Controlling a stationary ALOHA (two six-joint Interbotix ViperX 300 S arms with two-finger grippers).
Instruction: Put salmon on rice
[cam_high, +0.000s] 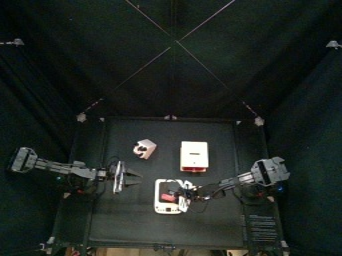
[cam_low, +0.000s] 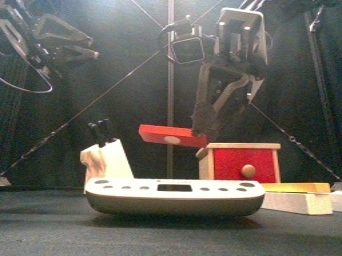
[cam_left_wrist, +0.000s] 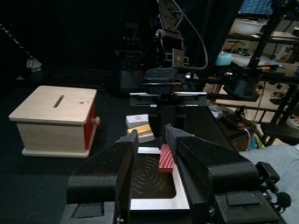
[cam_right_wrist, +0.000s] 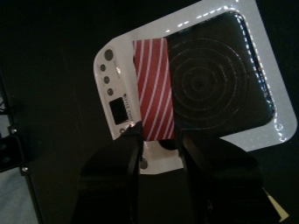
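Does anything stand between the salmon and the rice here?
The yellow-topped block does. The salmon hangs tilted at the right gripper's tips above the white cooktop; the rice sits on bare table further back. The left gripper, open, waits beside that line, and the box stands off to the other side.

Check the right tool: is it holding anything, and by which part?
The right tool appears to hold the salmon by one end, raised above the white cooktop.
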